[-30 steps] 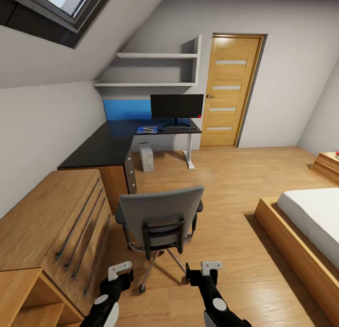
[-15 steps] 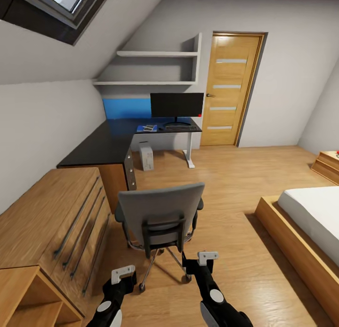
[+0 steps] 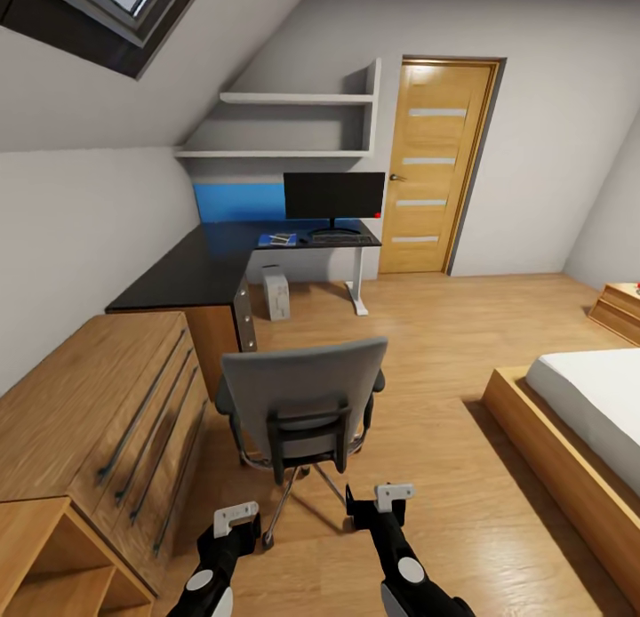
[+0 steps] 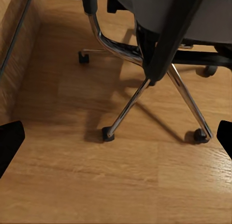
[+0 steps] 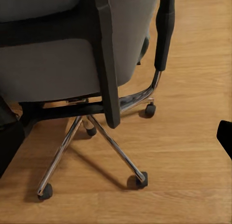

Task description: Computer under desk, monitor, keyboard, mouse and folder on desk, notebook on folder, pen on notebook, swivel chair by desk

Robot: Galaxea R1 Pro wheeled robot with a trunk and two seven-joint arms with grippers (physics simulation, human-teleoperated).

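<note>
swivel chair (image 3: 300, 404) stands before the desk (image 3: 200, 270), the monitor (image 3: 334, 196) on it, computer (image 3: 276, 297) beneath.

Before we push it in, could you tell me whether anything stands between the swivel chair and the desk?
Nothing visible does: bare wooden floor runs from the swivel chair to the desk; the computer stands under its far wing.

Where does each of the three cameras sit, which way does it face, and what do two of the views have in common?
Head view: high on the robot, facing forward and down at the swivel chair with the desk beyond; left gripper and right gripper show low in the picture.
Left wrist view: near the left gripper, aimed at the chair's chrome base and the floor; dark fingertips at both edges.
Right wrist view: near the right gripper, aimed at the chair's backrest and armrest.
Both wrist views share the chrome base and castors.
</note>
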